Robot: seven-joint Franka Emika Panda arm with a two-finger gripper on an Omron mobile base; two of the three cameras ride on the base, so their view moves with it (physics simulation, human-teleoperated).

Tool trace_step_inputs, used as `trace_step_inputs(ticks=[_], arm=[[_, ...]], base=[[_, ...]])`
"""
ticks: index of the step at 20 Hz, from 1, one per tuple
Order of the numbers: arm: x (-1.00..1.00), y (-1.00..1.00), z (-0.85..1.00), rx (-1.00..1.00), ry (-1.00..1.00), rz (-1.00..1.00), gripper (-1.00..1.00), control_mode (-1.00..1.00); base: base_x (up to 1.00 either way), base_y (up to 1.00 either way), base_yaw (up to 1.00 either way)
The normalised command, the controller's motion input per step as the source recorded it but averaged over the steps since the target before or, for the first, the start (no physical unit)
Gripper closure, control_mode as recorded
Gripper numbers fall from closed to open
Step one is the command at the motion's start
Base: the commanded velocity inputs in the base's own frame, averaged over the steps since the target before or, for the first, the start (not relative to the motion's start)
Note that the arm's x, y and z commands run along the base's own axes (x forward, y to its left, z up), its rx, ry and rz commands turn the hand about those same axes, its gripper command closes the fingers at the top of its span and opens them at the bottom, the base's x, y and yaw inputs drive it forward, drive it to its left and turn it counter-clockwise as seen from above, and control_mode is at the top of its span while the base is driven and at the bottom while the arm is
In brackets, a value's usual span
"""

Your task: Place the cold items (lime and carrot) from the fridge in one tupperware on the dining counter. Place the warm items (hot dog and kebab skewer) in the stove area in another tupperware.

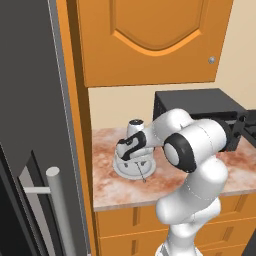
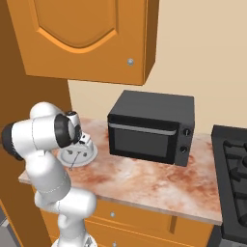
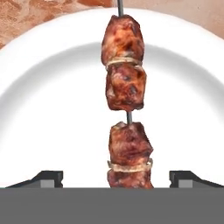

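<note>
Kebab skewer (image 3: 127,105) lengthwise between apparently open end effector (image 3: 116,177) fingertips

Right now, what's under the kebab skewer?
The kebab skewer lies on a white plate, which sits on the marbled counter. The meat hides the plate directly beneath it. The open fingers stand either side of its lower end.
</note>
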Motion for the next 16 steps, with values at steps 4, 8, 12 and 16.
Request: trace_step_inputs(ticks=[4,8,12,16], arm=[[0.07,0.10,-0.32,-0.01,-0.01,0.10,1.00,-1.00],[-0.02,0.03,-0.12,0.00,-0.17,0.00,1.00,-1.00],[-0.14,0.00,0.00,0.00,-0.22,0.00,1.00,-1.00],[-0.19,0.02,0.01,0.00,-0.17,0.00,1.00,-1.00]], base=[[0.00,0.00,0.00],[0.00,0.00,0.00],[0.00,0.00,0.00],[0.00,0.00,0.00]])
